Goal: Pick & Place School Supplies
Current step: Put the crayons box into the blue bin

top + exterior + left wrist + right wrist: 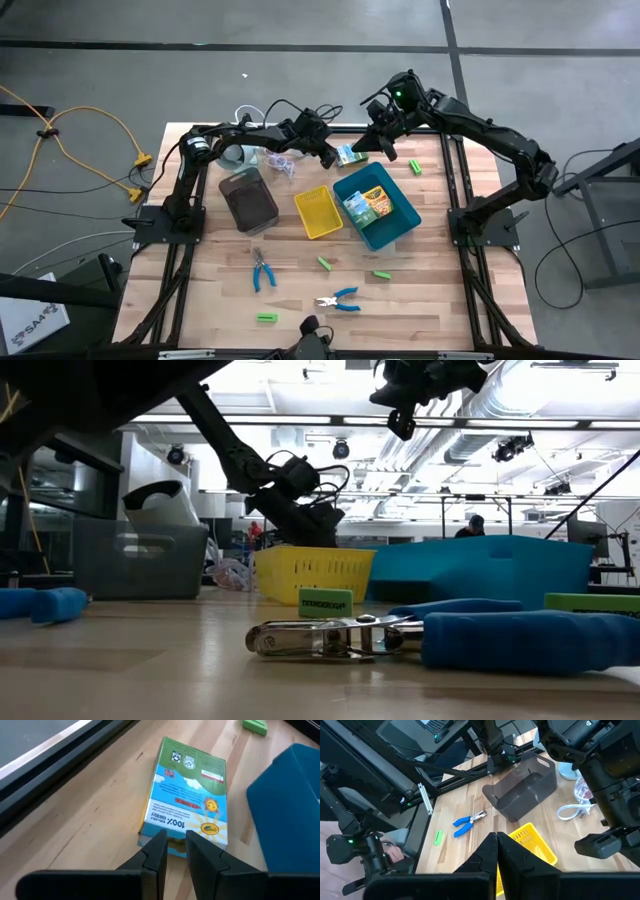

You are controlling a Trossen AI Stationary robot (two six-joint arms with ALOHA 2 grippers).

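A green and blue printed box (187,795) lies flat on the wood at the table's far side (350,155), beside the blue tray (388,232). My left gripper (176,845) reaches it from the table's left, its fingers a narrow gap apart at the box's short end. My right gripper (496,845) hangs shut and high above the middle of the table's far side, touching nothing. Two more printed boxes lie in the blue tray. Green blocks (415,166) (325,263) and two blue-handled pliers (263,272) (340,300) lie loose on the table. My left gripper has its fingertips (160,842) on the box's short end nearest the arm (175,854); a strip of that end shows in the gap. The fingers slant down from the table's left, along the box. The box lies flat on the table. The fingertips leave the box's end in view between them.
A yellow tray (318,212) and a grey tray (247,198) stand left of the blue one. A white device with its cord (243,150) and a clear bag (278,162) lie at the far left, under the left arm. The pliers and some green blocks lie between the trays and the near edge.
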